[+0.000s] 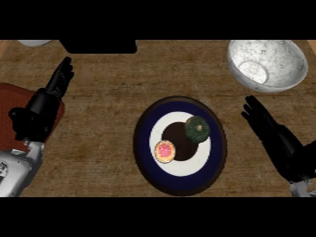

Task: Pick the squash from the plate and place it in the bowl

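**Squash still on plate; right hand open beside it**

We start at the right hand point(276, 136), lower right of the frame. Its fingers are straight and spread wide, holding nothing, with the tips pointing toward the upper left. It sits just beside the right rim of the plate point(215, 159) and does not touch it.

The left hand point(41, 109), at the left of the frame, rests with fingers extended upward, partly over a red mat point(3, 106). It also holds nothing.

On the plate we note two items: the dark green squash point(197, 129), right of centre and nearer the right hand, and a pink-faced fruit half point(165, 151) lower left of it. A dark patch lies between them; we cannot tell whether they touch.

The bowl point(268, 65) stands in the upper right of the frame, well apart from the plate.

Risks, in our judgement: the squash is round and could roll from closing fingers toward the fruit or off the rim. A low approach may catch the plate edge and shift it. The bowl's raised wall could be struck during transfer.
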### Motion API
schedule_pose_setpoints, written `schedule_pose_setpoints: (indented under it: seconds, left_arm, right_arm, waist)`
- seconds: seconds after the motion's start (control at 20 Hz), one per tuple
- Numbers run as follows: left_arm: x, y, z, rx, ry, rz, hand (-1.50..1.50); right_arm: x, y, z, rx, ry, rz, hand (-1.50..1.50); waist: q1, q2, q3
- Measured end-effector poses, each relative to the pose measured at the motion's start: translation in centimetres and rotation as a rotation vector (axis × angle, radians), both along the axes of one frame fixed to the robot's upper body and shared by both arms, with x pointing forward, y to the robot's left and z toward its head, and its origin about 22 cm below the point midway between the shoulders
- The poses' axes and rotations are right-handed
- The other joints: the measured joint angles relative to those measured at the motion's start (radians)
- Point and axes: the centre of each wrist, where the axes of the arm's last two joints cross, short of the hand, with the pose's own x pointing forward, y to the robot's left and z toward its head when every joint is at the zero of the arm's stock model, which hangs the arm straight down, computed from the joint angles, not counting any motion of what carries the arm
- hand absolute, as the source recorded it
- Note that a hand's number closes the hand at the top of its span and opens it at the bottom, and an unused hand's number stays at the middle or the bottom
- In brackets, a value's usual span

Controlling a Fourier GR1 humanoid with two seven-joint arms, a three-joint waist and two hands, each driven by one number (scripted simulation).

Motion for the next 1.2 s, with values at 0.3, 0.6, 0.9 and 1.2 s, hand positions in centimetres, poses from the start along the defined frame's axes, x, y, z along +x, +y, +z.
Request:
schedule_pose_setpoints:
  seconds: [0.3, 0.6, 0.9, 1.2]
  left_arm:
    - [-1.4, -1.9, -1.6, -0.063, 0.053, -0.111, 0.00]
    - [-2.7, -3.9, -3.4, -0.135, 0.128, -0.232, 0.00]
    - [-3.3, -4.6, -4.4, -0.161, 0.154, -0.276, 0.00]
    - [-3.4, -5.1, -5.0, -0.161, 0.161, -0.284, 0.00]
  right_arm:
    - [0.6, 1.4, 1.3, -0.065, -0.207, -0.310, 1.50]
    - [0.9, 3.1, -2.3, -0.292, -0.250, -0.591, -1.50]
    - [2.2, 6.1, -3.9, -0.533, -0.263, -0.575, -1.50]
    - [4.9, 6.2, -1.8, -0.833, -0.080, -0.439, -1.50]
  waist:
    - [-0.015, -0.020, -0.005]
    - [-0.003, -0.016, -0.008]
    - [0.007, -0.019, -0.007]
    - [0.011, -0.023, -0.010]
